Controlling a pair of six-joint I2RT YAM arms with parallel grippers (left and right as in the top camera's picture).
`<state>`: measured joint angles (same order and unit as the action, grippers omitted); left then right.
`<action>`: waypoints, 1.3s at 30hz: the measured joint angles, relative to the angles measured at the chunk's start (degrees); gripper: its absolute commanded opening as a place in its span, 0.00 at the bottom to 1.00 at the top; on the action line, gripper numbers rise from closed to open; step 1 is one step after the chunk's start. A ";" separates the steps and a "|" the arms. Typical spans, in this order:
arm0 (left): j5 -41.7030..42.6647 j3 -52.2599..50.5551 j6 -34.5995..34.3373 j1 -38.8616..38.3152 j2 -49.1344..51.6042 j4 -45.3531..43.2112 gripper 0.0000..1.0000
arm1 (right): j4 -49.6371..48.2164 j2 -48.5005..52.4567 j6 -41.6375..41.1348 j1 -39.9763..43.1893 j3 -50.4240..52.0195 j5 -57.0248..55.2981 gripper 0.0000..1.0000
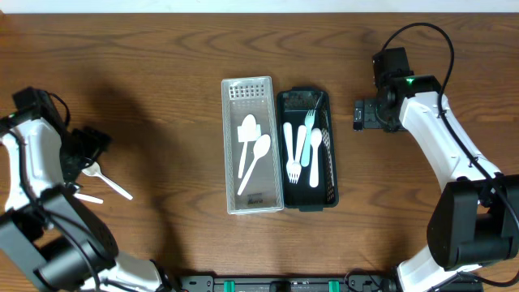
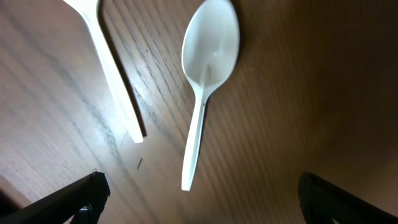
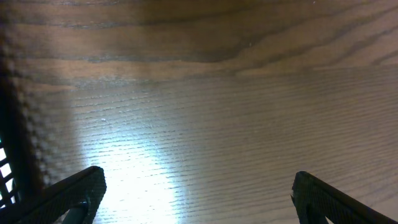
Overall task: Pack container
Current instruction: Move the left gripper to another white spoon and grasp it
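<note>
A grey tray (image 1: 231, 195) holds two white spoons (image 1: 253, 150). Next to it, a black tray (image 1: 332, 191) holds white forks (image 1: 291, 154) and a pale blue utensil (image 1: 306, 138). Two loose white utensils lie at the table's left: a spoon (image 1: 109, 182) and another piece (image 1: 87, 197). My left gripper (image 1: 87, 152) is open just above them. In the left wrist view the spoon (image 2: 208, 68) lies bowl up between the open fingers (image 2: 199, 199), with a second white handle (image 2: 115, 81) beside it. My right gripper (image 1: 359, 115) is open and empty, right of the black tray.
The right wrist view shows bare wood between the open fingers (image 3: 196, 199) and the black tray's mesh edge (image 3: 11, 155) at the left. The table's front edge carries a black rail (image 1: 284, 284).
</note>
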<state>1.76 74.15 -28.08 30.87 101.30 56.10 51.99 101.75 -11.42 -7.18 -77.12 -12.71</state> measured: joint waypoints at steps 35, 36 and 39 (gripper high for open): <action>1.73 0.20 5.33 0.04 13.11 -6.19 0.62 | 1.40 0.00 1.27 0.00 0.00 -0.02 0.99; 1.77 0.20 5.40 0.04 13.16 -6.08 0.55 | 1.42 0.00 1.27 0.00 0.00 -0.09 0.99; 1.79 0.20 5.49 0.04 13.27 -5.68 0.34 | 1.88 0.00 1.27 0.00 0.00 -0.57 0.99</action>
<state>3.55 74.35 -22.59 30.92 114.56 50.41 53.87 101.75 -10.15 -7.18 -77.12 -13.28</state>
